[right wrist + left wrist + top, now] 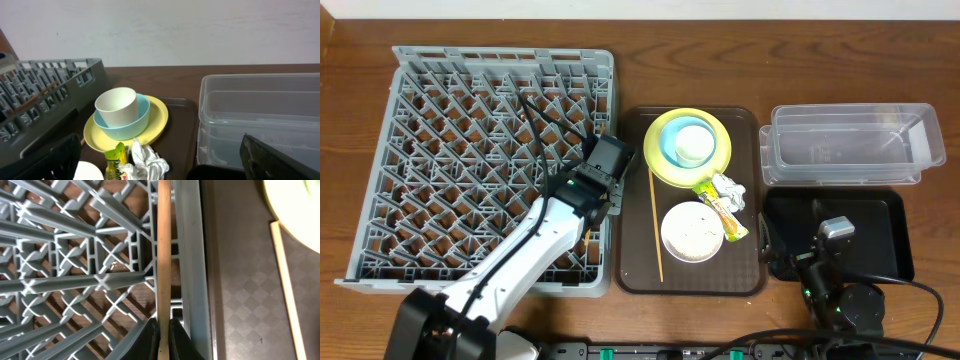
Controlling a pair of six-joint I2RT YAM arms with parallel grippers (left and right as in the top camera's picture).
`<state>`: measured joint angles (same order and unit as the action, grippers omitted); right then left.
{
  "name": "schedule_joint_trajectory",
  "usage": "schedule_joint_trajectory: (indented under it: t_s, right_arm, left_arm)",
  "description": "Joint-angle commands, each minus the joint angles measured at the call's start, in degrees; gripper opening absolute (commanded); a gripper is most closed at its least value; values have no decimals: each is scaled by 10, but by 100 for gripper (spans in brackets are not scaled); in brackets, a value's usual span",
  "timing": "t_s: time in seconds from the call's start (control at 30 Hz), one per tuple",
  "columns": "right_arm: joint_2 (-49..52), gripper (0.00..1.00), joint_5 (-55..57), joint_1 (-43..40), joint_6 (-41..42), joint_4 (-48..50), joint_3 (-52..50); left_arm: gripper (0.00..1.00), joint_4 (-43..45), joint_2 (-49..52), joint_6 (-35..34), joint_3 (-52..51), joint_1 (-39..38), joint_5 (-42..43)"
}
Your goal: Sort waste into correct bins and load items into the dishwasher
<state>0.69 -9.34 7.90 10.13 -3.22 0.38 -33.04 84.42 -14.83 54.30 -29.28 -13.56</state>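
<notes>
While clamped in the left tool [163, 332], a chopstick [163, 255] above the rack [191, 255] rim.

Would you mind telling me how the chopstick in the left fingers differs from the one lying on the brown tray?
The held chopstick is pinched between the left fingers; the tray chopstick lies free. The held chopstick sits over the right edge of the dish rack; the tray chopstick rests on the brown tray. Both are thin pale wood.
</notes>
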Motion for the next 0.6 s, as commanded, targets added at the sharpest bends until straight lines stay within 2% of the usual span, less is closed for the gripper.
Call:
schedule_joint_trajectory:
  t_s: [0.0,0.57]
  right_arm:
    - [-3,99,-1,-8,-3,-2,-1]
    - [-3,99,-1,-8,-3,-2,-1]
  left_arm:
    - [8,2,8,-5,-6,2,3]
    - [12,-3,-18,-22,-6,2,-11]
